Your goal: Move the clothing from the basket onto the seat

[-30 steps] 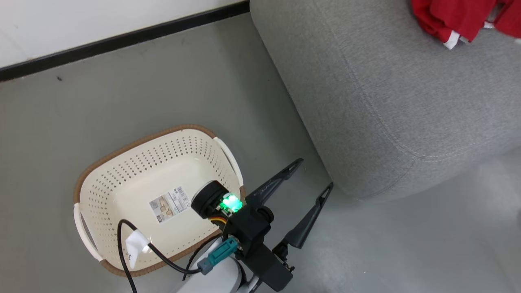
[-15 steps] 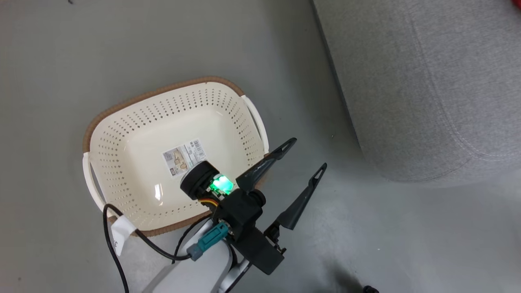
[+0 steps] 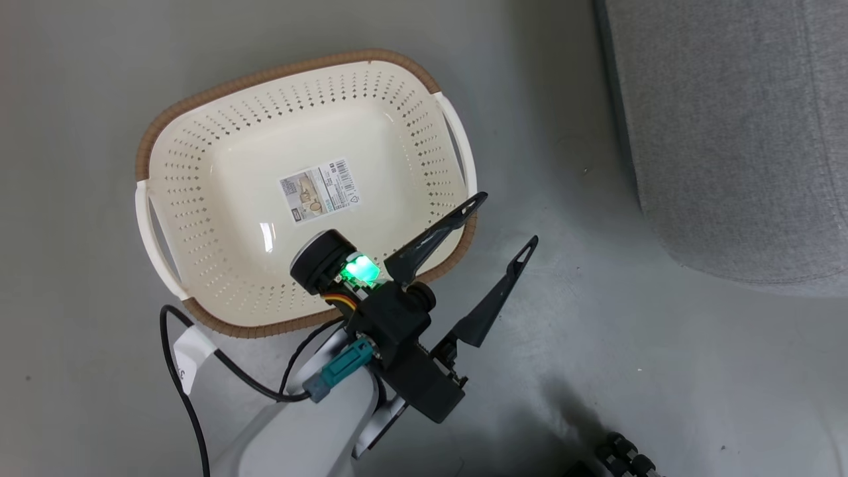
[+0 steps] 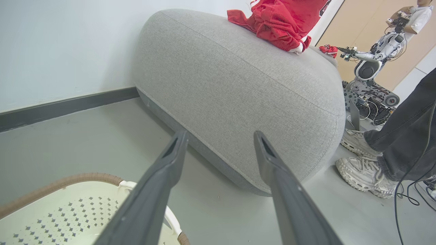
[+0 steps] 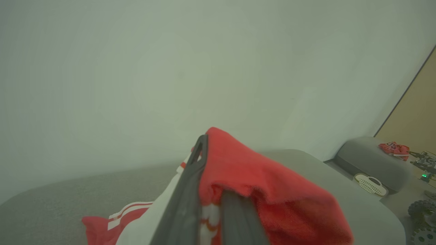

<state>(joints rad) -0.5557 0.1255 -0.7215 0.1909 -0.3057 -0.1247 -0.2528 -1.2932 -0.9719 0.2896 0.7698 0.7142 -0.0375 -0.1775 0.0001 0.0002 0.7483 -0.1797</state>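
Below, grey floor [image 3: 616, 344] bears the basket [image 3: 199, 199]; left gripper [image 3: 509, 218] spread beside it; right gripper [image 5: 214, 165] pinches clothing [image 5: 269, 194] over the seat [image 5: 51, 204].

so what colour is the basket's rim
The rim is brown with a woven look, clearest in the head view.

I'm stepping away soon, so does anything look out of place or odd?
A red garment is draped over the right gripper's jaws above the grey seat. The basket sits upright, empty but for its label.
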